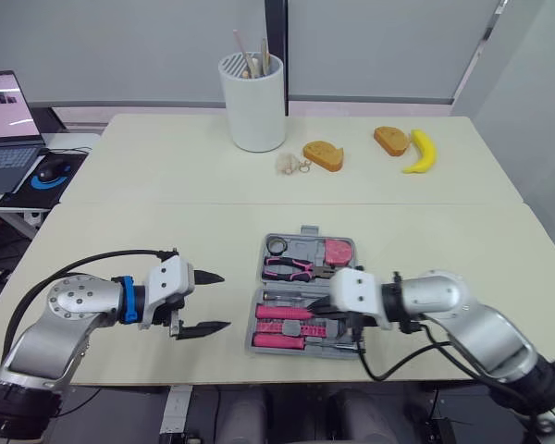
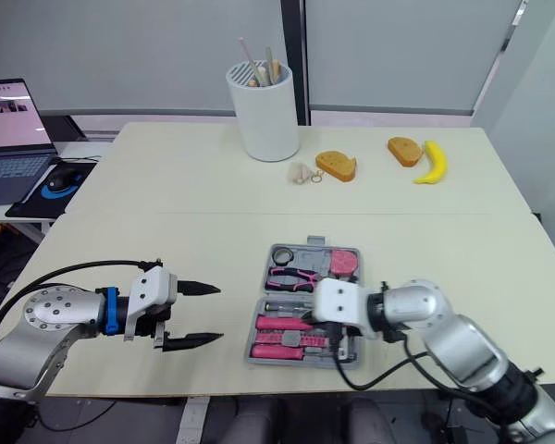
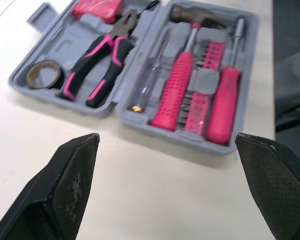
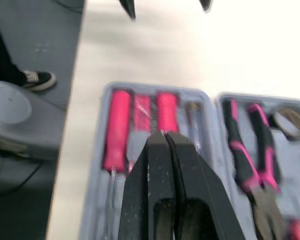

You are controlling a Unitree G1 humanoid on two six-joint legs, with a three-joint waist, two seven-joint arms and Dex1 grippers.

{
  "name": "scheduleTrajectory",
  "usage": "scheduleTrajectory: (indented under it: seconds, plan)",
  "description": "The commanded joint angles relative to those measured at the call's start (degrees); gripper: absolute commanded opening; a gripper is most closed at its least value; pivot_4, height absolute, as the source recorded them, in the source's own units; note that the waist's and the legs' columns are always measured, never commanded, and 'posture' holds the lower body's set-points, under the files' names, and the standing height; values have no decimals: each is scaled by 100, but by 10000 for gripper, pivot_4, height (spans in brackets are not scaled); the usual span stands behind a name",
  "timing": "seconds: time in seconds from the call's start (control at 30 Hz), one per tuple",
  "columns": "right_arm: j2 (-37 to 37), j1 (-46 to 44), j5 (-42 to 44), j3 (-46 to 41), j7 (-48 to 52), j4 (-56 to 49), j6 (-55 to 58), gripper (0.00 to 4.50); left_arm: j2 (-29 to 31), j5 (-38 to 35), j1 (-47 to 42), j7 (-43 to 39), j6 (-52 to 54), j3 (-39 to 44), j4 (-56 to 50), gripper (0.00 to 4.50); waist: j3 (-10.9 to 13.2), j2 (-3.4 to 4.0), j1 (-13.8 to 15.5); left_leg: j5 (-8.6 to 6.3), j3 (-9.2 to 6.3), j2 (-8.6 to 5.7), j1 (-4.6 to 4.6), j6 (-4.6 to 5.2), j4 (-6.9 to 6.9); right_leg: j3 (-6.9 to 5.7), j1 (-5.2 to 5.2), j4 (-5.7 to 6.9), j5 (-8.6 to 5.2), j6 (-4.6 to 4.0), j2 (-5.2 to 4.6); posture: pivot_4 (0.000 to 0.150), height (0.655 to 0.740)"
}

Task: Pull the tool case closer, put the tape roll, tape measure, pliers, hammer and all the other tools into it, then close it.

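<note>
The grey tool case point(image 1: 260, 319) lies open near the table's front edge. Its far half holds the tape roll point(image 1: 276, 245), the pink tape measure point(image 1: 339, 251) and the pink-and-black pliers point(image 1: 291, 268). The near half holds the pink-handled hammer point(image 3: 182, 80), a bit strip and a pink screwdriver point(image 3: 225, 105). My left gripper point(image 1: 224, 300) is open a short way left of the case, pointing at it, with nothing between its fingers. My right gripper point(image 4: 165, 134) is shut, its tips well above the pink handles in the near half point(image 1: 319, 308).
At the back stand a white cup of utensils point(image 1: 252, 102), two bread pieces point(image 1: 324, 154) point(image 1: 391, 140), a banana point(image 1: 421, 151) and a small keyring item point(image 1: 287, 165). A laptop point(image 1: 5, 116) and mouse point(image 1: 51, 171) sit on a side desk, far left.
</note>
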Motion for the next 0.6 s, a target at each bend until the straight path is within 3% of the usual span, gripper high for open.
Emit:
scheduleTrajectory:
  seconds: [0.03, 0.33, 0.6]
  plan:
    - [-293, 329, -120, -741, -283, 369, -248, 0, -144, 402, -317, 86, -485, -187, 639, 30008, 0, -1, 19, 0, 2, 0, 0, 0, 1, 1, 0, 2, 0, 0, 0, 1500, 7400]
    - [-171, 497, -1004, -460, -841, 1507, -924, 0, -731, 1401, -1260, 111, -1729, -964, 2689, 777, -1, -1, -11, 0, 15, 3, 9, 0, -2, 11, -3, 14, 0, -1, 3, 1500, 7400]
    - [309, 43, -1313, 6, -745, 2397, -1282, 0, -1391, 1855, -1869, 298, -2286, -1311, 3613, 312, -2, -1, 0, 1, 18, -2, 9, 0, 4, 8, -3, 19, 1, 0, 3, 1500, 7400]
